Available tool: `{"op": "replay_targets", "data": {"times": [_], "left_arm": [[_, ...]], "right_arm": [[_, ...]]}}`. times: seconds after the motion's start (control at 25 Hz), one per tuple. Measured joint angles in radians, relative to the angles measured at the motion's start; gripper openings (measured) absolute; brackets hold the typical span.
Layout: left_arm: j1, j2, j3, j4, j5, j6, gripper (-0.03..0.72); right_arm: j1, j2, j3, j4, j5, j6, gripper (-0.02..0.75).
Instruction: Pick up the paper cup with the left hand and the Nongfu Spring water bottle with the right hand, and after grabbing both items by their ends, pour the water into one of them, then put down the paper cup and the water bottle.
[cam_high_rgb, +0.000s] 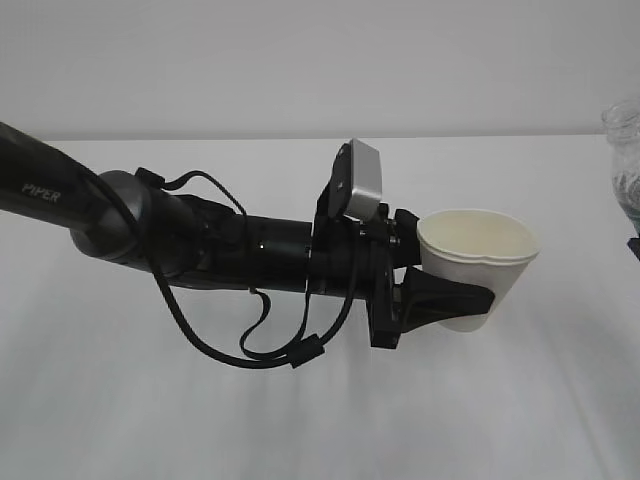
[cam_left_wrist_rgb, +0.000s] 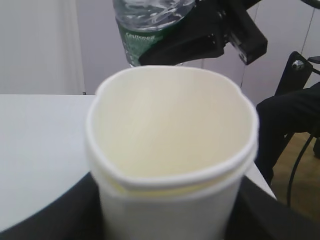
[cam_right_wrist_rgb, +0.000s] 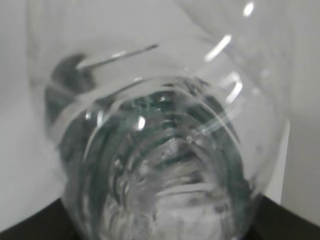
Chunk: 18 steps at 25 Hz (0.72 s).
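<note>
White tabletop (cam_high_rgb: 300, 420) fills the scene. Left arm (cam_high_rgb: 150, 235), black, marked PIPER, reaches across it with cables hanging and a grey camera box (cam_high_rgb: 362, 180) on the wrist. Left claw (cam_high_rgb: 450, 285) clamped on the paper cup (cam_high_rgb: 478, 262), cup held up off the tabletop, upright, rim squeezed a bit out of round; inside looks dry. Nongfu Spring water bottle (cam_left_wrist_rgb: 150, 27) is in the air beyond the cup, green label showing. Right claw (cam_left_wrist_rgb: 200, 37) clamped on the bottle at the label. Water (cam_right_wrist_rgb: 170, 175) visible through the clear ribbed wall.
</note>
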<state>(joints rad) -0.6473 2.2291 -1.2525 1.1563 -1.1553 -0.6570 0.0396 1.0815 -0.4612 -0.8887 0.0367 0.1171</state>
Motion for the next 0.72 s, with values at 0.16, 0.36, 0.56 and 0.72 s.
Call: {"op": "replay_targets", "data": {"times": [0.16,0.36,0.56,0.72], "left_arm": [[-0.022,0.0,-0.013,0.009,0.0,-0.002,0.428],[-0.035,0.0,-0.013,0.013,-0.001,-0.002,0.428],[-0.035,0.0,-0.013,-0.004,-0.001,-0.002,0.428],[-0.035,0.0,-0.013,-0.005,-0.001,-0.002,0.428]], "right_arm": [[0.0,0.0,0.0,-0.06,0.0,0.0,0.398],[0.0,0.0,0.0,-0.121,0.0,0.0,0.398],[0.0,0.0,0.0,-0.161,0.0,0.0,0.398],[0.0,0.0,0.0,-0.2,0.0,0.0,0.398]]}}
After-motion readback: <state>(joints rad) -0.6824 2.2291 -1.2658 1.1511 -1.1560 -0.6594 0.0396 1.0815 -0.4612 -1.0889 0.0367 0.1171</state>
